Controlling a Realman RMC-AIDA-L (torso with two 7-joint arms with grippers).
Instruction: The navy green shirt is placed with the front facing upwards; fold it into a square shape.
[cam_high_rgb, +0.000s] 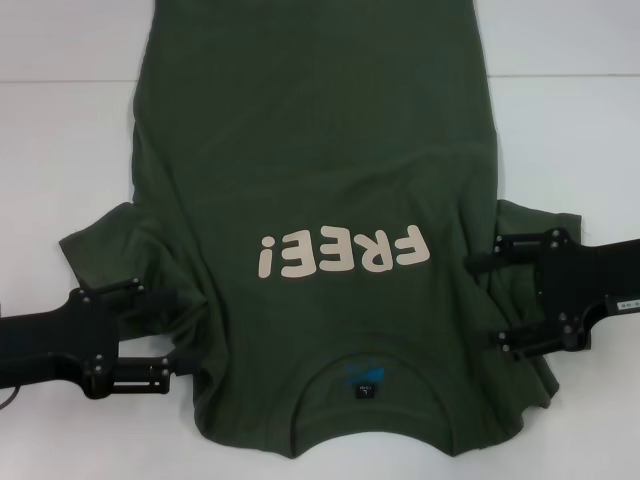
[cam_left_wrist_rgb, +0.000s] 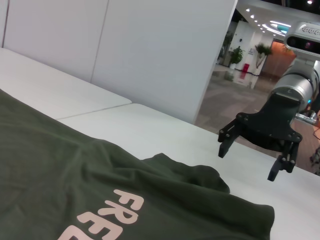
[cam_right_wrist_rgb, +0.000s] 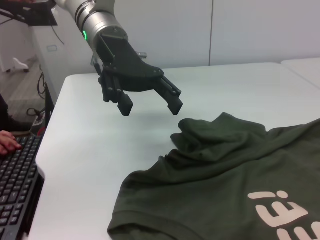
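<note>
The navy green shirt (cam_high_rgb: 320, 170) lies front up on the white table (cam_high_rgb: 60, 150). Its collar (cam_high_rgb: 365, 385) is at the near edge and the cream "FREE!" lettering (cam_high_rgb: 345, 255) reads upside down. Both short sleeves are bunched: the left sleeve (cam_high_rgb: 105, 240) and the right sleeve (cam_high_rgb: 530, 225). My left gripper (cam_high_rgb: 170, 335) is open beside the left sleeve, holding nothing; the right wrist view shows the left gripper (cam_right_wrist_rgb: 151, 109) hovering above the table. At the right sleeve my right gripper (cam_high_rgb: 482, 300) is open and empty; in the left wrist view the right gripper (cam_left_wrist_rgb: 247, 165) hangs above the surface.
A seam (cam_high_rgb: 560, 76) crosses the table at the far side. In the right wrist view a keyboard (cam_right_wrist_rgb: 15, 195) and a person's hand (cam_right_wrist_rgb: 10, 142) sit just off the table's left edge. A white partition (cam_left_wrist_rgb: 150, 50) stands behind the table.
</note>
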